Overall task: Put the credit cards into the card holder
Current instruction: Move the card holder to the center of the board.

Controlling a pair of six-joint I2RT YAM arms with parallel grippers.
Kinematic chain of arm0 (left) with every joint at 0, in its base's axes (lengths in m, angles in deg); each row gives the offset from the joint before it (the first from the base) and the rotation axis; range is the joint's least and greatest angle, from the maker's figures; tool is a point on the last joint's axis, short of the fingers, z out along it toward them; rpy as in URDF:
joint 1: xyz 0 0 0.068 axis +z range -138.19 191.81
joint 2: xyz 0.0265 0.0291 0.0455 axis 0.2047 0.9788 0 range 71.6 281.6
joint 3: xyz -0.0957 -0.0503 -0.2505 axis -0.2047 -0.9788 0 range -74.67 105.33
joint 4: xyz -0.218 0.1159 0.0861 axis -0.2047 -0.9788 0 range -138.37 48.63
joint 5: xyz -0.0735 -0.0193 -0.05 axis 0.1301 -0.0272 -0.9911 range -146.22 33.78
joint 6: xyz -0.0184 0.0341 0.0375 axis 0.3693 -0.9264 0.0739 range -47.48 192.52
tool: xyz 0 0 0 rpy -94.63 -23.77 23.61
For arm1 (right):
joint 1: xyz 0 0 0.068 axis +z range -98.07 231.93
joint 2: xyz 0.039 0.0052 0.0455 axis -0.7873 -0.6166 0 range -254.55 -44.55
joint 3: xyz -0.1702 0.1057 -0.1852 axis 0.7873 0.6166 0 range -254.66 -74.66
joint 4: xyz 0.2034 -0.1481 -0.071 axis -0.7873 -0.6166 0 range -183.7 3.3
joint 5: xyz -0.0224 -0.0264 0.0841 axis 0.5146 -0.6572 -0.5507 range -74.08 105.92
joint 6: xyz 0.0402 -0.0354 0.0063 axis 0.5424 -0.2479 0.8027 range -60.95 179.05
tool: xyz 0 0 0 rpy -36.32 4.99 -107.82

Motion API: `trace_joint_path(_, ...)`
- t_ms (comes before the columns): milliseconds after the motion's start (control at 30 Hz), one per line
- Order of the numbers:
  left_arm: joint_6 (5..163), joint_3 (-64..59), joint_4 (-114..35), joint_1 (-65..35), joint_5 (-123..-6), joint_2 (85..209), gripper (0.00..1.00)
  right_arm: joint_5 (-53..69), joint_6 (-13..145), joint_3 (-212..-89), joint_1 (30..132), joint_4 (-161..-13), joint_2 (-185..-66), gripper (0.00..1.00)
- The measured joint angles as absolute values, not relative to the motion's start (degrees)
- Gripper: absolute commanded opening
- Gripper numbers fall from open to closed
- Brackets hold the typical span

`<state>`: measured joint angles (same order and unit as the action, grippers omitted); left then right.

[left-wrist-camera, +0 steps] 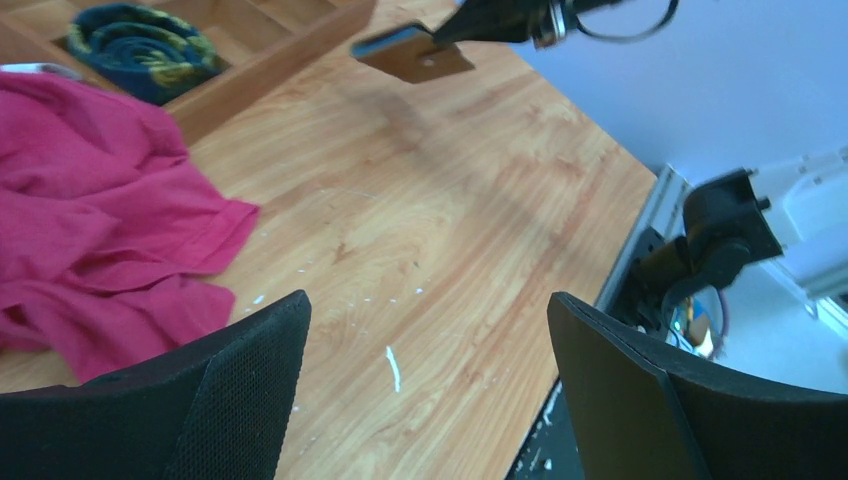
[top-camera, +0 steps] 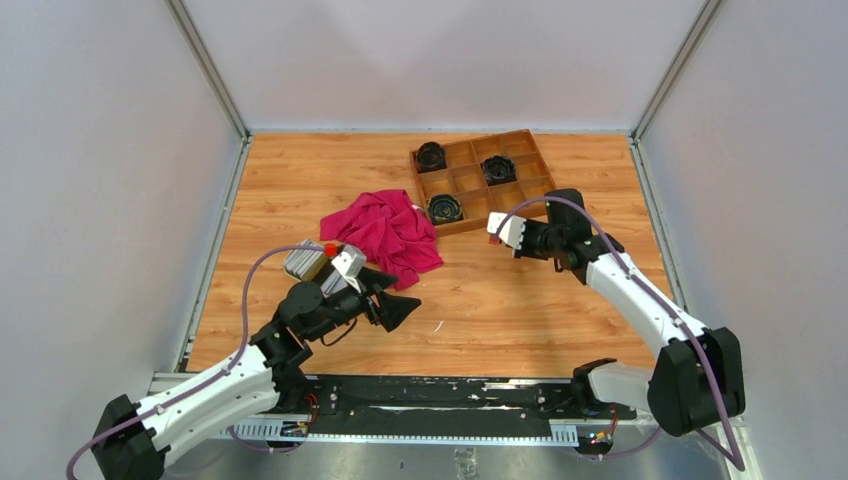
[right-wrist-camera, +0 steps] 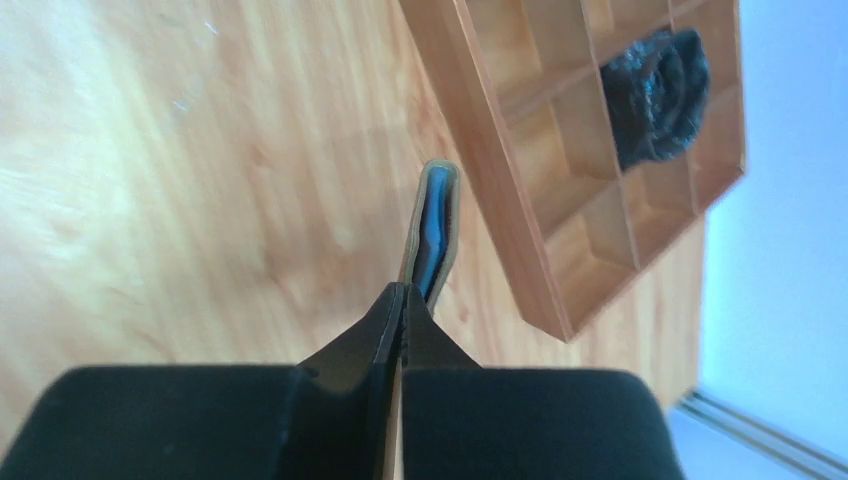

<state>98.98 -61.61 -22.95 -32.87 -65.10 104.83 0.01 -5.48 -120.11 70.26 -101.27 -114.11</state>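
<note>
Farthest left, a grey-and-white row of thin plastic credit cards point(top-camera: 304, 262) stands in an open box on the wood-grain table point(top-camera: 520, 310). It sits at the near-left edge of a crumpled magenta cloth point(top-camera: 385, 228), partly hidden behind the left arm's wrist. Just right of it, the left gripper point(top-camera: 400, 306) hangs over bare table with its jaws spread wide, grasping nothing. The cloth lies between the cards and the small brown leather card holder point(left-wrist-camera: 412, 55). That holder is off the table, pinched edge-on in the clenched right gripper point(right-wrist-camera: 402, 300), just beside the near wall of a brown wooden compartment tray point(top-camera: 470, 141). Three of the tray's compartments hold dark coiled rolls point(top-camera: 497, 168).
</note>
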Motion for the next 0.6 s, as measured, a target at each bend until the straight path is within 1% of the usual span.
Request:
trace_joint_path(133,95.7,-61.6,-20.3,-36.4,-66.2,106.8,0.93,-8.8,0.3,-124.4,70.3,-109.4,-112.8,0.00)
trace_joint_path(300,90.5,-61.6,-14.9,-40.7,-66.7,110.5,0.95,-21.0,3.9,-125.9,70.3,-119.6,-113.6,0.00)
trace_joint_path(500,87.3,-62.2,-5.9,-42.3,-66.9,118.6,0.96,-33.5,7.5,-128.9,70.3,-126.3,-121.6,0.00)
trace_joint_path(600,88.6,-63.5,-0.8,-42.3,-66.4,122.8,0.96,-36.8,9.1,-130.6,70.3,-128.0,-126.0,0.00)
